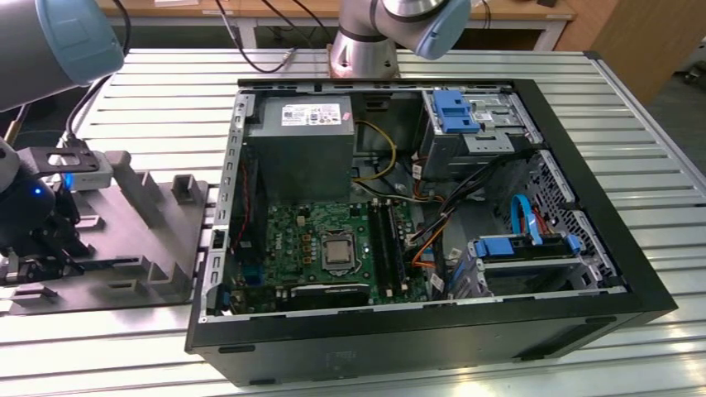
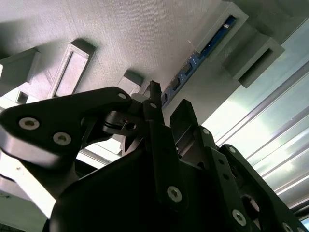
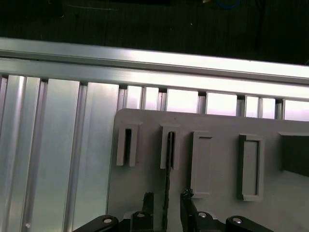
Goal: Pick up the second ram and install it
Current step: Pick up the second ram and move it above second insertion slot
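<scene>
The second ram [image 3: 168, 164] stands on its thin edge in the grey moulded tray [image 3: 145, 125], one end in an upright slotted post. In the second wrist view its dark board with blue-lit parts [image 2: 203, 48] runs from that post toward my fingers. My gripper [image 3: 166, 199] is open and straddles the free end of the stick, one black finger [image 3: 147, 202] on each side with a gap to the board. In the exterior view the gripper [image 1: 45, 263] sits low over the tray [image 1: 165, 240] on that view's left, beside the open computer case. The long black motherboard slots [image 1: 384, 238] lie inside the case.
The black computer case [image 1: 441, 331] lies open on the ribbed aluminium table [image 1: 165, 99], with a power supply [image 1: 300, 141], drive cages [image 1: 474, 116], blue and orange cables [image 1: 527, 219] and a processor socket [image 1: 334, 248]. The arm's base [image 1: 364, 41] stands behind the case.
</scene>
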Controlling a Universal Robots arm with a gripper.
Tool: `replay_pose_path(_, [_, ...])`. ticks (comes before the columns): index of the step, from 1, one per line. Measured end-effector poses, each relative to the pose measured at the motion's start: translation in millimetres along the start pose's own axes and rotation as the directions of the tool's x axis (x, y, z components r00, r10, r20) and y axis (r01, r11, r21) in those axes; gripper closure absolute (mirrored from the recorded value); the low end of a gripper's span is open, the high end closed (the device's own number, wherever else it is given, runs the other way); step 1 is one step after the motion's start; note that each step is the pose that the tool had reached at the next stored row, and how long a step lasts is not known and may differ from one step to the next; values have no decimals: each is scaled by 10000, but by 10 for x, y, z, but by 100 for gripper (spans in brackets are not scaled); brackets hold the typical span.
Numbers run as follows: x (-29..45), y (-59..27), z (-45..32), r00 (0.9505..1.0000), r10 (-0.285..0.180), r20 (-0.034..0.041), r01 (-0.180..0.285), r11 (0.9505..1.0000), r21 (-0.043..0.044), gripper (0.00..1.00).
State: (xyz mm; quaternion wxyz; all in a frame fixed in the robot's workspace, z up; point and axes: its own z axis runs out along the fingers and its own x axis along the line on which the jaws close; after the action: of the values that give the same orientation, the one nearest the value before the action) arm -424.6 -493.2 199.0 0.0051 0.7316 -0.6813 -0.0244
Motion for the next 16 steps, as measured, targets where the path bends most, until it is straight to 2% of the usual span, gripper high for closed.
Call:
replay_pose_path(8, [1, -2, 0, 10000, -1, -1, 1, 10000, -1, 66])
replay_pose_path(9, [1, -3, -1, 10000, -2, -1, 2, 10000, -1, 73])
replay_pose_path(16, [-1, -5, -1, 10000, -2, -1, 2, 10000, -1, 73])
